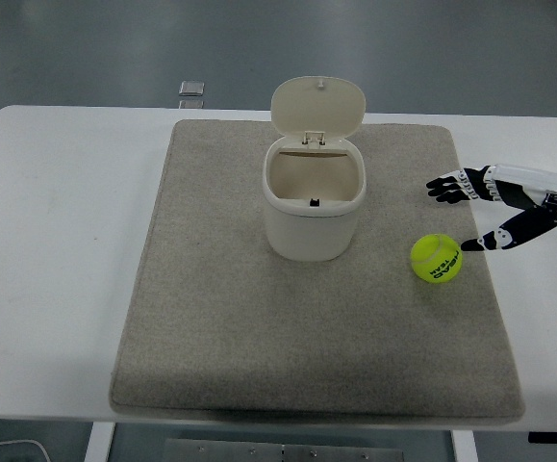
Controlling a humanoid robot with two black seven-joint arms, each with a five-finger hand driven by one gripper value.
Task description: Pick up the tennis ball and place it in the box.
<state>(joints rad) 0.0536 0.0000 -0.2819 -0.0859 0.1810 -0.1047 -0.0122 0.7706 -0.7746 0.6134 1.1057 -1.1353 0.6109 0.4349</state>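
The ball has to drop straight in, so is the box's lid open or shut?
Open. The lid stands upright behind the box, hinged at the back rim, and the inside looks empty.

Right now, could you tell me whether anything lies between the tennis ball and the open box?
Nothing: in the head view, only bare grey mat separates the tennis ball from the box.

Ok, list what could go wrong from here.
1. The ball lies loose on the mat, and the right hand comes in from its side with fingers spread; a thumb nudge may roll it off before the fingers close.
2. The box has a narrow opening, and its raised lid stands behind it. A release off centre could bounce the ball off the rim or lid.
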